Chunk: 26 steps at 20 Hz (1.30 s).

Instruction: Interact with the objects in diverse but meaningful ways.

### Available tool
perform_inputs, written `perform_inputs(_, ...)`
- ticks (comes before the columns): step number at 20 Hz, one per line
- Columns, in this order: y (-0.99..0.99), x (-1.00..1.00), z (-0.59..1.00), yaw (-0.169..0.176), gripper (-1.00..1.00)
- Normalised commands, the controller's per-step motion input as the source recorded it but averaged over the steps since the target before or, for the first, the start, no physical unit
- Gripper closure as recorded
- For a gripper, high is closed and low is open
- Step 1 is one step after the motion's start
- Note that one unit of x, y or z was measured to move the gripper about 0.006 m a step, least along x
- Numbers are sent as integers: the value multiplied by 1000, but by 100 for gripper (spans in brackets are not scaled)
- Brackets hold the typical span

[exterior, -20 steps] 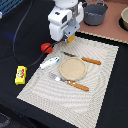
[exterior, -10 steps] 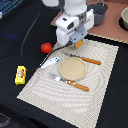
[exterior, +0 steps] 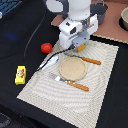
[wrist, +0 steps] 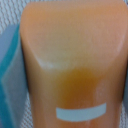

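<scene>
above placemat [exterior: 107,80], end effector [exterior: 80,48] gripping orange block [wrist: 75,60]

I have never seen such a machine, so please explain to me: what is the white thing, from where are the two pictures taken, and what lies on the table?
The white machine is a robot arm, and its claw hangs just above the striped mat. The wide picture comes from a camera standing off the arm. The close picture comes from a camera on the arm's wrist; an orange block fills it, seemingly gripped in the claw. On the mat lies a round tan plate with wooden-handled cutlery beside it and a white fish-like toy at the mat's edge. Off the mat, on the dark table, sit a red ball and a yellow packet. A grey pot stands behind the arm.
</scene>
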Motion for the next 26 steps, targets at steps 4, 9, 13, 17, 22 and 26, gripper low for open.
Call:
perform_inputs(4,329,424,595,0,-100)
perform_inputs(9,184,76,495,0,-100)
perform_inputs(13,-40,-201,313,0,-100)
perform_inputs(17,-327,-439,116,0,-100)
perform_inputs(22,-484,-616,4,-12,-100)
perform_inputs(26,-514,-676,0,-48,-100)
